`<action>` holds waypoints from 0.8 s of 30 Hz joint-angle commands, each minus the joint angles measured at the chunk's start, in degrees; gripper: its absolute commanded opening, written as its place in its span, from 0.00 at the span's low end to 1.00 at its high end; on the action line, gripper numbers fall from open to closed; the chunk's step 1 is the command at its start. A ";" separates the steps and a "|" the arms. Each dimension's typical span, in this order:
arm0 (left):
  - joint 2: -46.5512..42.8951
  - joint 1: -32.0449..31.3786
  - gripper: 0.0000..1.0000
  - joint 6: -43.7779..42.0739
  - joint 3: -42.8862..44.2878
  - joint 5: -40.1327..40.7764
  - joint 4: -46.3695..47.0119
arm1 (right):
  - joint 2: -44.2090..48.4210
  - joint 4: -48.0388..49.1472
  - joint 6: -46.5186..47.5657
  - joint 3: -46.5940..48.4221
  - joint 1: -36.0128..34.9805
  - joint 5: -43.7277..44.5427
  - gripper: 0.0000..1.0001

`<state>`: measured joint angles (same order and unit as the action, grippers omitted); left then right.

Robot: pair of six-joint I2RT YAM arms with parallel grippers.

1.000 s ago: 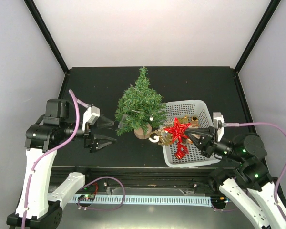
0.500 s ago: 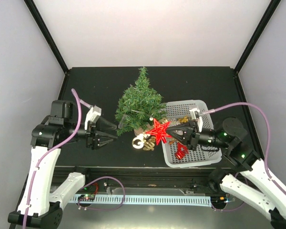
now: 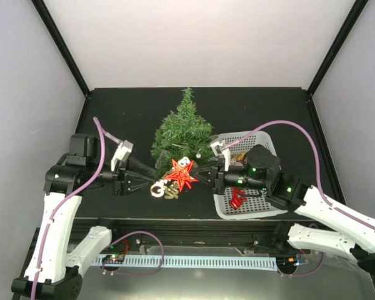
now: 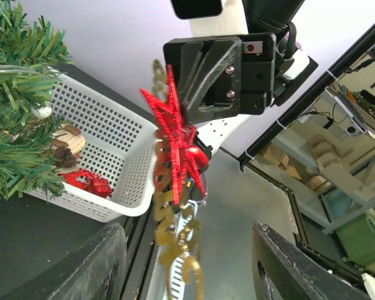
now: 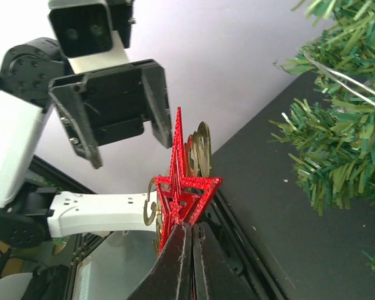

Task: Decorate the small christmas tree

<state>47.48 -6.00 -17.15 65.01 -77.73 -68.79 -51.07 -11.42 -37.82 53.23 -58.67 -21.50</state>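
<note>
One red star [image 3: 181, 174] in right jaws, gold trinket [image 4: 165, 212] — lettering perhaps — dangling

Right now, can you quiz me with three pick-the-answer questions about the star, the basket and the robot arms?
1. Where is the red star?
A) in the basket
B) on the treetop
C) between the left end effector and the right end effector

2. What colour is the basket?
A) white
B) blue
C) yellow

3. The right end effector is:
A) wide open
B) shut on the red star
C) out of sight

Answers:
1 C, the top view shows it between them.
2 A, its perforated wall is white.
3 B, it pinches one star point in its wrist view.
</note>
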 commanded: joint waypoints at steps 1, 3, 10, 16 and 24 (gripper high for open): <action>-1.72 0.47 0.53 1.75 -0.98 -2.64 2.64 | -1.65 1.85 -0.21 1.27 -1.53 4.15 0.01; -1.93 0.53 0.53 1.77 -1.28 -2.49 2.78 | -2.42 2.86 -0.53 1.37 -2.05 4.09 0.01; -2.45 0.50 0.55 1.94 -2.24 -0.50 3.51 | -5.08 4.24 -0.59 3.50 -3.68 4.18 0.01; -3.19 0.52 0.56 1.92 -3.35 1.35 4.26 | -5.66 4.39 -0.78 4.71 -4.40 3.45 0.01; -3.33 0.75 0.53 2.09 -3.36 1.80 4.60 | -7.63 4.76 -0.94 5.75 -5.93 2.89 0.01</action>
<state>44.64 -5.93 -15.46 61.32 -75.59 -65.82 -57.67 -8.64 -38.52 57.19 -63.59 -18.37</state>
